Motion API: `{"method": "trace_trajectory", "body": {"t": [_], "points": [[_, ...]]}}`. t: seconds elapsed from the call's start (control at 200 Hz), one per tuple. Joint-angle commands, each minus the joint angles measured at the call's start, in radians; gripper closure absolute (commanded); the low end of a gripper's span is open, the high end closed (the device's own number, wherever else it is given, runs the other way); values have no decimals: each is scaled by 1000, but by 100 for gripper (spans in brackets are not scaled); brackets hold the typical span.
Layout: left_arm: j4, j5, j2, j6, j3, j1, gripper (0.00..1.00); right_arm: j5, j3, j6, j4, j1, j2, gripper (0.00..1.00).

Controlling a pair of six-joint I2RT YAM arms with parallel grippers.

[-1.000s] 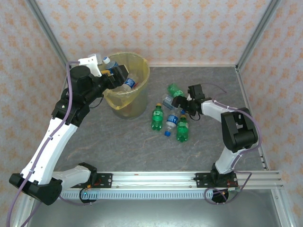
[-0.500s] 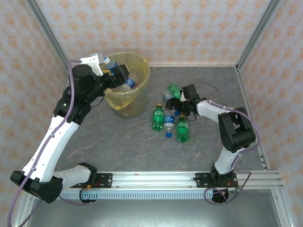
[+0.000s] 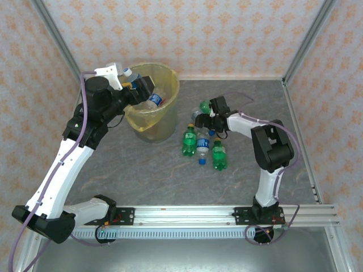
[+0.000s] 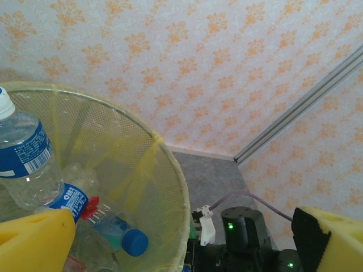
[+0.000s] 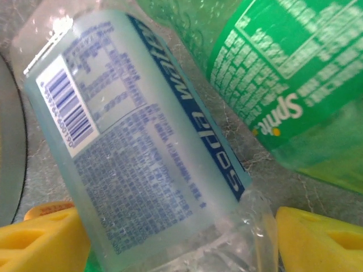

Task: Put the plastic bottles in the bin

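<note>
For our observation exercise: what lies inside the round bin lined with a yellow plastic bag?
A clear plastic bottle with white cap and blue label, and a clear bottle with a blue cap. They hide the bin's bottom and anything beneath.

you see: bin [image 4: 113, 141] liner thin translucent yellow plastic over fine mesh. clear bottle [image 5: 142, 164] glossy, crinkled plastic, smooth printed label. green bottle [image 5: 295, 85] glossy plastic. right pincer [image 5: 176, 243] pads [image 5: 42, 241] matt yellow. bench [image 3: 147, 175] matt grey, marbled.

The white-and-black left arm [image 3: 62, 164] stretches toward 1 o'clock, raised, and its yellow-fingered left gripper [image 3: 143, 89] is spread wide. The right arm [image 3: 266, 148] folds toward 10 o'clock and sits low, with the right gripper [image 3: 206, 118] also spread.
</note>
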Motion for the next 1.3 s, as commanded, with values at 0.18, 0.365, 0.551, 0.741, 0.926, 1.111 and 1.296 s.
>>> {"method": "trace_trajectory", "body": {"t": [0.18,0.365,0.551,0.741,0.926,1.111,1.296], "points": [[-28,-27,-26,9,42,-5,1,165,123,-58,-75,75,79,17],[-44,-37,-27,17,51,-5,1,220,153,-64,-69,88,112,21],[-58,-42,-31,24,58,-5,1,256,173,-84,-69,99,129,9],[-65,-46,-34,27,65,-6,1,271,221,-106,-81,101,156,11],[-73,-54,-41,27,63,-5,1,277,238,-131,-90,114,174,22],[-67,-58,-50,20,64,-5,1,290,224,-152,-84,125,143,35],[-53,-46,-46,4,70,-6,1,295,221,-151,-86,125,71,43]]}}
